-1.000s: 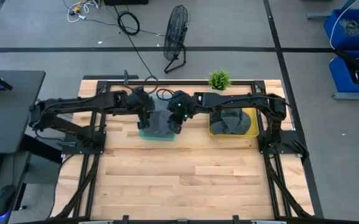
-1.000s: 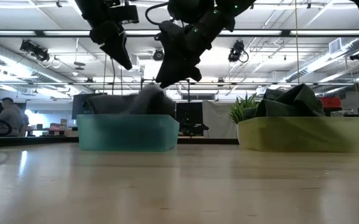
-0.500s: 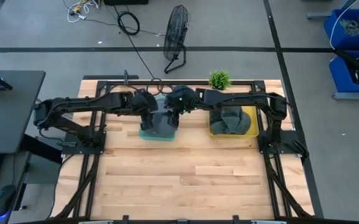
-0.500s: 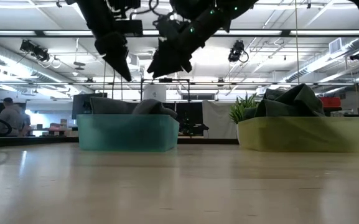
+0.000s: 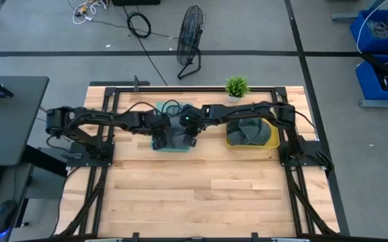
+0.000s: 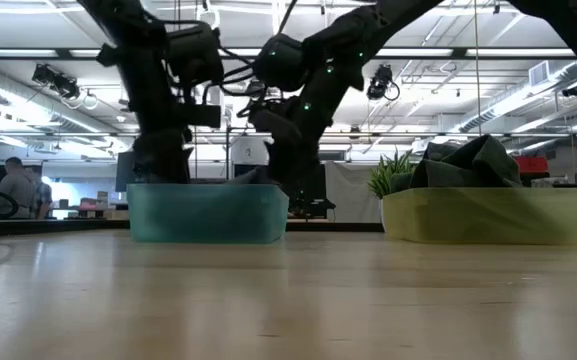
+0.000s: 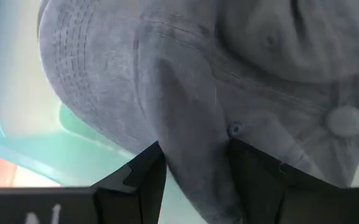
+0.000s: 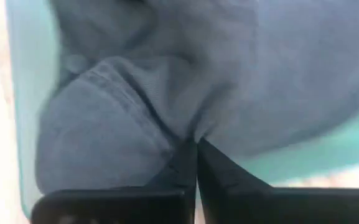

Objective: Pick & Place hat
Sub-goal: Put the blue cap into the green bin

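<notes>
A grey hat (image 5: 175, 137) lies crumpled inside a teal bin (image 5: 173, 147) at the table's far middle. Both grippers are down in the bin. My left gripper (image 7: 195, 177) is open at the hat's left side, with a ridge of the crown between its fingers. My right gripper (image 8: 195, 163) is shut on the hat's right side. In the low view the bin's wall (image 6: 206, 212) hides most of the hat and both sets of fingertips. My left gripper comes from above, pointing down, its open fingers (image 7: 143, 177) astride a raised fold of the crown (image 7: 191, 140) near an eyelet. The fold fills the gap between them. The hat rests in the bin. My right gripper pinches a small pucker of the hat's cloth (image 8: 195, 132) between its two fingertips, from above. Creases run out from the pinch. The hat lies in the bin; how many layers are caught, I cannot tell.
A yellow bin (image 5: 269, 140) with dark green cloth stands to the right of the teal one. A small potted plant (image 5: 237, 85) stands at the table's far edge. Bare wooden tabletop (image 5: 200, 195) spreads toward the near edge. A fan (image 5: 191, 33) stands on the floor beyond.
Both grippers have come down from above the teal bin into it, a little toward the table's near edge, onto the hat. The hat, first blurred and standing above the bin's rim, has sunk lower into the bin.
</notes>
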Robot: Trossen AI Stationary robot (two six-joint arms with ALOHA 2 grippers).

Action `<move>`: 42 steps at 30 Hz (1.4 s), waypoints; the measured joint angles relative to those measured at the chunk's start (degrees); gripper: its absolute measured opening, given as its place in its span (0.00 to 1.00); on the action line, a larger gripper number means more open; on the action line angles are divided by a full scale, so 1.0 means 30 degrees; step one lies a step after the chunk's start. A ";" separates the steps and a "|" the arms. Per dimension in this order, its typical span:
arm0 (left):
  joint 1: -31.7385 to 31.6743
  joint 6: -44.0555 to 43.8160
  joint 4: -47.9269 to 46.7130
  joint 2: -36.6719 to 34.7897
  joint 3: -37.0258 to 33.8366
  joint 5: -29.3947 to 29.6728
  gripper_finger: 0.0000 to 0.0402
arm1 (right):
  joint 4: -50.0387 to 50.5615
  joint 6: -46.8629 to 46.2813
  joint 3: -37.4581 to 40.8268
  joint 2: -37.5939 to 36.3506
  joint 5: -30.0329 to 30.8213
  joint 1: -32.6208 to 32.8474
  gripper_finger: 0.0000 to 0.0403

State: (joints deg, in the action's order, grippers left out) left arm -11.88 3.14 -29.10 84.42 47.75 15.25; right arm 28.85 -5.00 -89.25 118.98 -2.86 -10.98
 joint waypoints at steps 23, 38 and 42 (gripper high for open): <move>-0.0397 -0.0034 -0.0331 -0.2815 -0.0172 -0.0484 0.44 | 0.0249 0.1038 0.0049 -0.2907 -0.0573 -0.0178 0.01; 0.0765 -0.0972 -0.0421 -0.7980 0.0368 0.0220 0.44 | -0.1075 0.0305 -0.0002 -0.2880 0.1236 0.0466 0.00; 0.1133 -0.1011 -0.0301 -0.7353 0.0338 0.0197 0.44 | -0.3561 -0.1260 0.0005 -0.0787 0.1102 0.0524 0.01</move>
State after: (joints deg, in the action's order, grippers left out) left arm -8.48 0.10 -30.01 62.36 48.76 15.84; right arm 18.17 -8.78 -89.23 116.62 0.44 -9.41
